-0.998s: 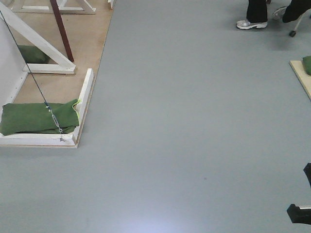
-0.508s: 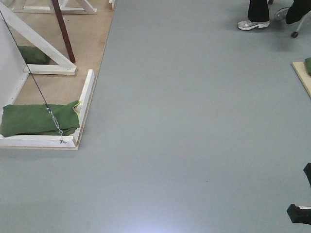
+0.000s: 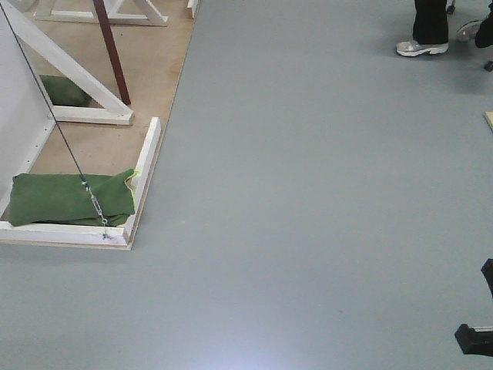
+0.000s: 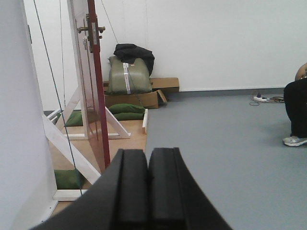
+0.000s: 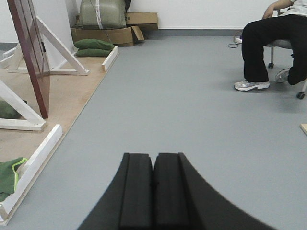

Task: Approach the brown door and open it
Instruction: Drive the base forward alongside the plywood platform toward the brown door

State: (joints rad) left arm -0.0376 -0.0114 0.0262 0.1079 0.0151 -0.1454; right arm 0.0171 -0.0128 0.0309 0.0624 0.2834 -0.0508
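The open grey floor [image 3: 308,193] spreads to the right of the door and fills most of the front view. The tall glossy reddish-brown wooden door [image 4: 97,96] stands ahead and to the left, seen nearly edge-on. Only its foot [image 3: 114,54] shows from the front camera, and I cannot tell how far it is ajar. It stands on a pale plywood platform [image 3: 150,69] edged with white timber. A white diagonal brace [image 3: 62,54] slants past the door's foot.

Well to the right of the door a seated person in black trousers [image 5: 266,43] keeps clear of the route. In front of the door, at the platform's near corner, lies a green sandbag [image 3: 69,199] pinned by a thin dark guy cable [image 3: 94,204]. High on the door sits the brass lever handle [image 4: 89,29].

The left tool [image 4: 147,158] and right tool [image 5: 153,160] each have their jaws pressed together, holding nothing.

The step in hand looks like the approach drive. To do it well, steer left toward the door's handle edge, skirt the platform corner and cable, and stop with the lever in reach. Spread a tool's jaws only then.
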